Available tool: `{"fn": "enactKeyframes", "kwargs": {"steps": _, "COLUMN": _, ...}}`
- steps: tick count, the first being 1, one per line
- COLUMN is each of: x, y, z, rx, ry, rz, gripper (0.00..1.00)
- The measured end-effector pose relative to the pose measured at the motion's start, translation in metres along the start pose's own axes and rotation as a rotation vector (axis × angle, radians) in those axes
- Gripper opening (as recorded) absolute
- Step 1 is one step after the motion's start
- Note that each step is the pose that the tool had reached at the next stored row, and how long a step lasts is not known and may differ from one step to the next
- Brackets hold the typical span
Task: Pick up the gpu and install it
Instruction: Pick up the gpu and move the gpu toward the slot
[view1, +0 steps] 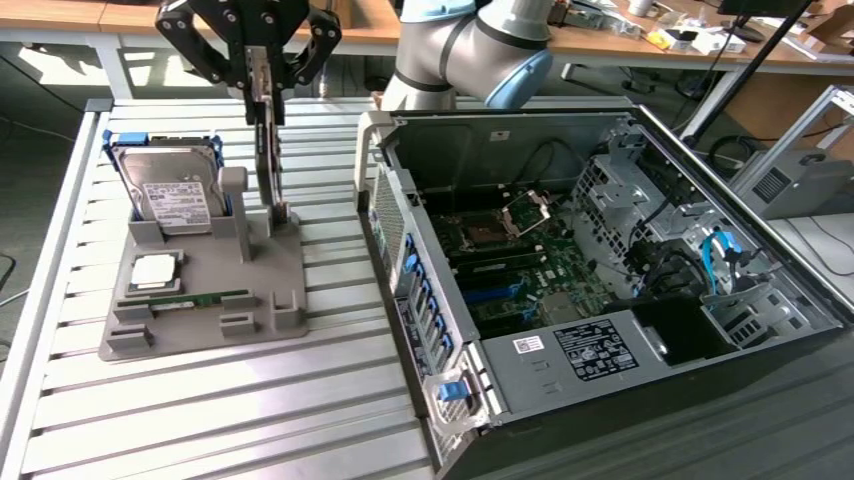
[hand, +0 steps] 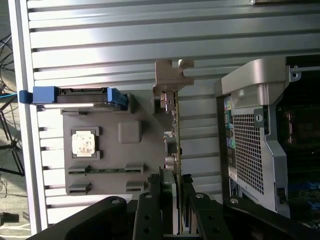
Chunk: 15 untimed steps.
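The gpu (view1: 271, 140) is a thin dark card standing on edge over the grey parts holder (view1: 200, 335). Its lower end reaches down to the holder's right side; I cannot tell whether it is still touching. My gripper (view1: 263, 75) is shut on the card's upper edge, one finger on each face. In the wrist view the gpu (hand: 176, 145) appears edge-on, with its silvery bracket (hand: 167, 80) at the far end, and my gripper (hand: 174, 195) clamps it from both sides. The open computer case (view1: 601, 250) lies at the exterior view's right, its motherboard (view1: 527, 270) exposed.
On the holder a silver hard drive (view1: 174, 195) with blue rails stands at the back. A CPU (view1: 154, 270) and a green memory stick (view1: 200, 298) lie in front of it. The case's perforated rear wall (hand: 250, 150) is close beside the card. Everything rests on a slatted aluminium table (view1: 267, 420).
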<state>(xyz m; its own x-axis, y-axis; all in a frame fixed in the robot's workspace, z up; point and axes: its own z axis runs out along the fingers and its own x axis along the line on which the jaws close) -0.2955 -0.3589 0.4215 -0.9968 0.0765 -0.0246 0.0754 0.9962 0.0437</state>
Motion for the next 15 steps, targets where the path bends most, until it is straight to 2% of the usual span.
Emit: {"fn": "enactKeyframes", "kwargs": {"steps": 15, "x": -0.0002, "y": 0.0003, "z": -0.0057, "rx": 0.0, "ry": 0.0, "rz": 0.0, "gripper": 0.27}}
